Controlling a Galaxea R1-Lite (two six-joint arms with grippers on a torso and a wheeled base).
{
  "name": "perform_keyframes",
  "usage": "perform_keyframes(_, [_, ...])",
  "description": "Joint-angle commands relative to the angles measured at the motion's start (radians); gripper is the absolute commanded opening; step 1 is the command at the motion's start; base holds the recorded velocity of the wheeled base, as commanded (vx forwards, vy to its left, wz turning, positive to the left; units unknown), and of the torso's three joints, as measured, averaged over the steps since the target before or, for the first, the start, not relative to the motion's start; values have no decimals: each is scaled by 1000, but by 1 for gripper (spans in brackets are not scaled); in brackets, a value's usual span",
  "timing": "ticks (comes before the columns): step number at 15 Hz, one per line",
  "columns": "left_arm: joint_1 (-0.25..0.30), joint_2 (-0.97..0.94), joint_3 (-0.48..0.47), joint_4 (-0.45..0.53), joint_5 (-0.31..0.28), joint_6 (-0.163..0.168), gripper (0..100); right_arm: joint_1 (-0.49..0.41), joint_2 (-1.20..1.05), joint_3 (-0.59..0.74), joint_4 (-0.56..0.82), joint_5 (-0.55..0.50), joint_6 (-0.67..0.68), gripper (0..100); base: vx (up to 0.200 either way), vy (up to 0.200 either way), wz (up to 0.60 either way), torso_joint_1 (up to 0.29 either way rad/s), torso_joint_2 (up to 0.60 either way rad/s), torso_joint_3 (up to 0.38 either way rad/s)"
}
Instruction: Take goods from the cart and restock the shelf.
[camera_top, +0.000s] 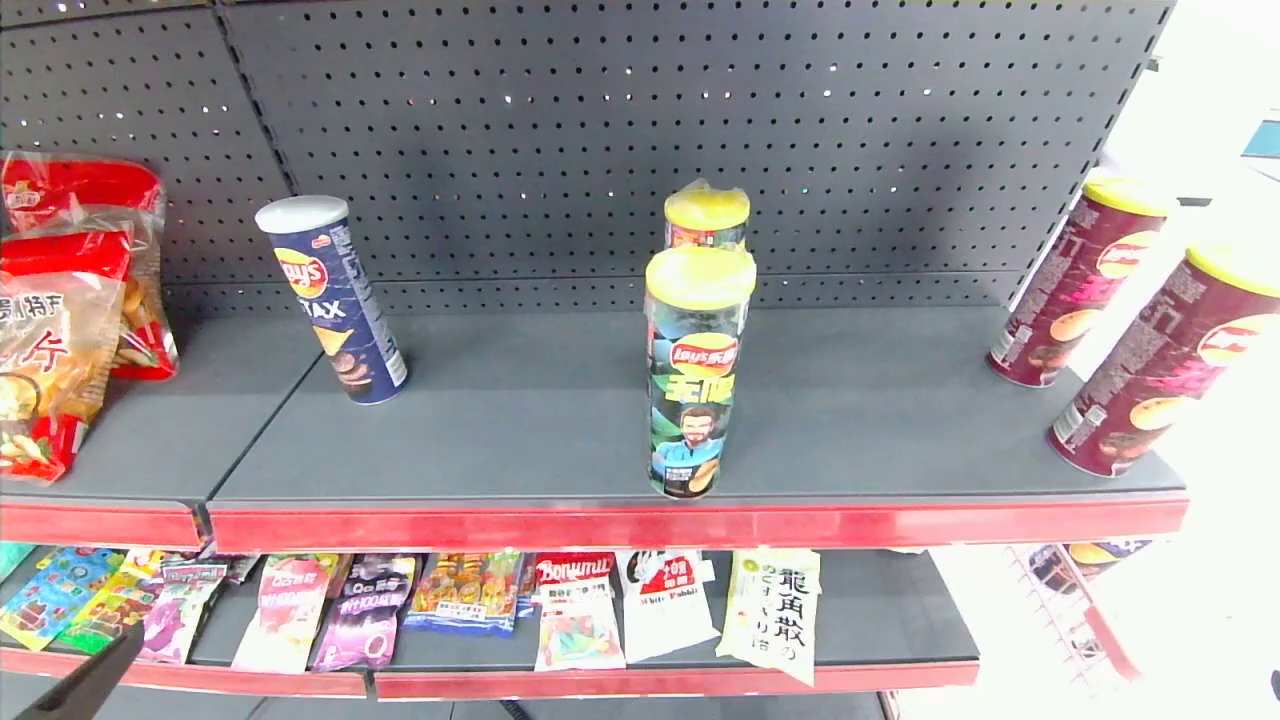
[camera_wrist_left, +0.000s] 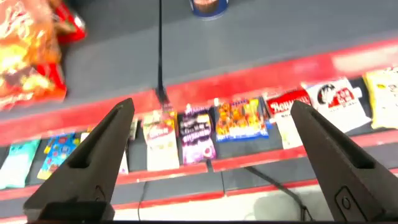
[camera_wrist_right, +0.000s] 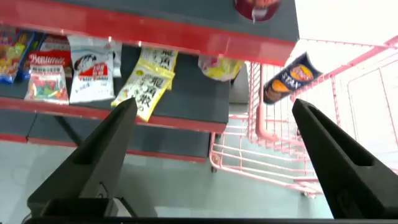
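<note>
Snack bags (camera_top: 60, 300) left, candy packets (camera_top: 575, 610) below

Rear can (camera_top: 706, 214) stands behind front can (camera_top: 697, 372) on shelf (camera_top: 520, 425).

Gap on shelf (camera_top: 520, 420) between blue can (camera_top: 333, 300) and green can (camera_top: 695, 375) (another behind).

Left tool (camera_wrist_left: 212, 104) and right tool (camera_wrist_right: 214, 102): 2 matte black, tapering, wedge-shaped fingers (camera_wrist_left: 93, 162) each.
</note>
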Motion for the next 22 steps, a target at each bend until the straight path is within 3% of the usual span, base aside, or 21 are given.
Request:
perform_keyframes(1, [0, -19, 13, -1, 1, 1, 100, 1, 11, 3, -1, 2, -1, 100, 0, 0, 0, 0, 0, 0])
perform_keyframes(3, [0, -59, 21, -1, 1, 4, 100, 1, 13, 6, -1, 2, -2, 100, 0, 0, 0, 0, 0, 0])
perform_keyframes(17, [1, -150, 36, 33, 26, 7, 100, 4, 45, 21, -2, 31, -25, 100, 0, -200, 0, 4, 2, 1])
perform_keyframes(22, [0, -154, 38, 33, 26, 35, 100, 5, 48, 21, -2, 45, -27, 100, 0, -160, 0, 5, 2, 2])
